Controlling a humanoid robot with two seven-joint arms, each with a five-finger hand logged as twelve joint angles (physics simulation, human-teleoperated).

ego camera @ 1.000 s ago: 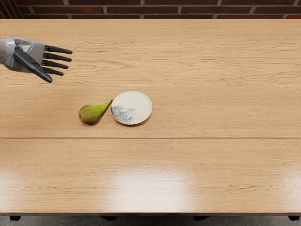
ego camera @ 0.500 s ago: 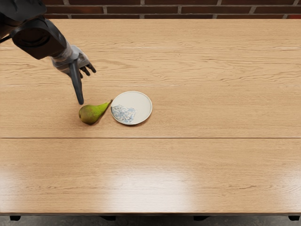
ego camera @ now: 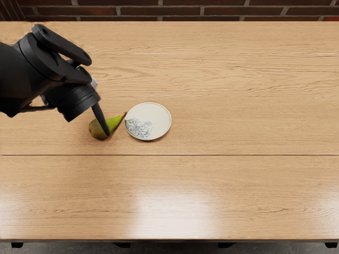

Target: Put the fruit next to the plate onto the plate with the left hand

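Left hand (ego camera: pixel 98 115) is being held low over the pear (ego camera: pixel 110 125), but its grip is being hidden by the wrist and cannot be told. The pear is lying on the tabletop (ego camera: pixel 238 174), left of centre, its stem end just beside the plate (ego camera: pixel 159 113). If contact is being made off-centre, the rounded fruit is likely to be rolled away or pushed against the rim, shifting the plate.

left arm (ego camera: pixel 32 71) from left edge, left hand (ego camera: pixel 100 118) pointing down, largely behind wrist (ego camera: pixel 77 100)

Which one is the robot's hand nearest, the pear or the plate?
The green pear: the left hand overlaps it, while the white plate lies farther right.
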